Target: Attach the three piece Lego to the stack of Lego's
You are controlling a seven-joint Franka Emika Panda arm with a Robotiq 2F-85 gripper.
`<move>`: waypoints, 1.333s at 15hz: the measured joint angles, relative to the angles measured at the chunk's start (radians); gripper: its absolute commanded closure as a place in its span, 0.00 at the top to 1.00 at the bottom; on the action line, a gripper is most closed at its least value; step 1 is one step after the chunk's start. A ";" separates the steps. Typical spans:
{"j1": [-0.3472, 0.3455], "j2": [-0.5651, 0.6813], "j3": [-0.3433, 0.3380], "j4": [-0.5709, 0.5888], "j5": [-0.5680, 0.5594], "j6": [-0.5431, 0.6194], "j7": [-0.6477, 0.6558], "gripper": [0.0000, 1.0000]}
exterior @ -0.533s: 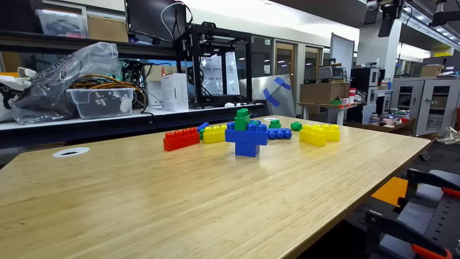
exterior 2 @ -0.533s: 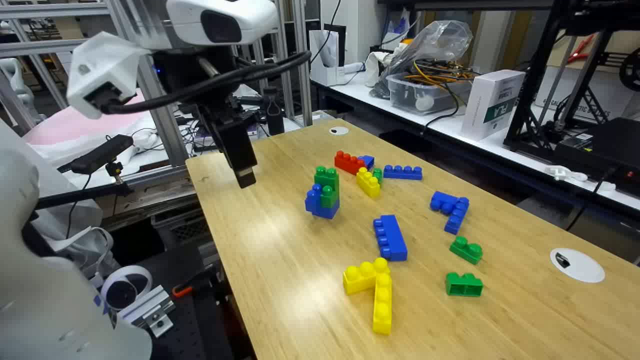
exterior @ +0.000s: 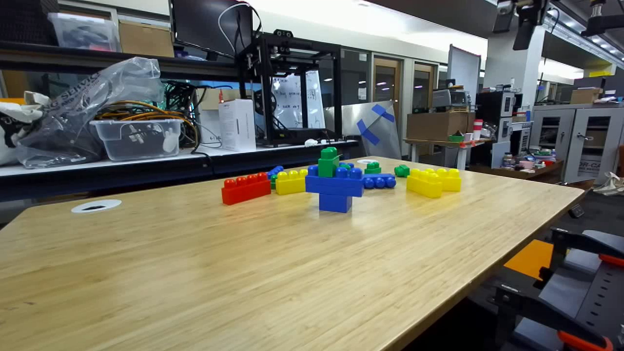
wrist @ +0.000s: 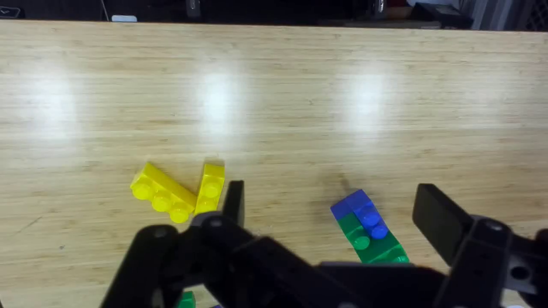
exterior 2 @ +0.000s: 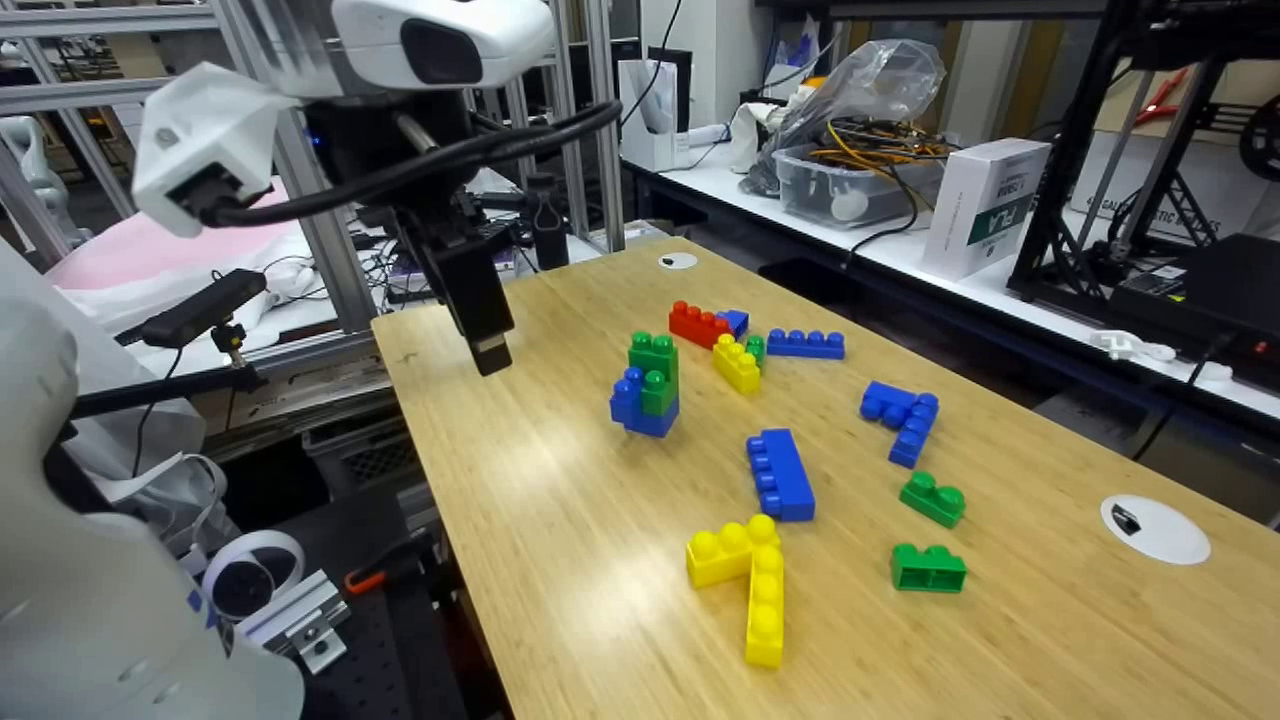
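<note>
Standing apart: one Lego stack (exterior: 334, 184), one yellow cluster (exterior 2: 763, 553).

I have the wooden table (exterior: 273, 263) in both exterior views, throwing glare (wrist: 217, 100) at me in the wrist view. Past the table I see a white-topped bench (exterior 2: 1055, 318) and, higher, a dark shelf (exterior: 97, 59). In an exterior view, well beyond the table, I get doors (exterior: 387, 82), a pillar (exterior: 507, 63) and a grey cabinet (exterior: 580, 156). Lights (exterior: 604, 45) glow well above the table; beside it, the floor (exterior: 599, 207) is dark.

Clear bin (exterior 2: 808, 184) heaped with cables (exterior 2: 878, 142) beside a white box (exterior 2: 984, 208)
</note>
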State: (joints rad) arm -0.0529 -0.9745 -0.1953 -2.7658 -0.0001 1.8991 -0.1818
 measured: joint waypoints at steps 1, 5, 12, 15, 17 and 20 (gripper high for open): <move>0.000 0.000 0.000 0.000 0.000 0.000 0.000 1.00; 0.000 0.007 0.002 0.000 0.001 0.002 0.002 1.00; 0.007 0.205 0.000 -0.001 0.005 0.146 0.001 1.00; 0.007 0.275 -0.004 -0.001 0.011 0.218 0.001 1.00; 0.008 0.325 -0.004 -0.002 0.013 0.275 0.000 1.00; 0.010 0.415 -0.004 -0.005 0.015 0.374 -0.001 1.00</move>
State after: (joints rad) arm -0.0424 -0.5596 -0.1992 -2.7705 0.0151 2.2728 -0.1829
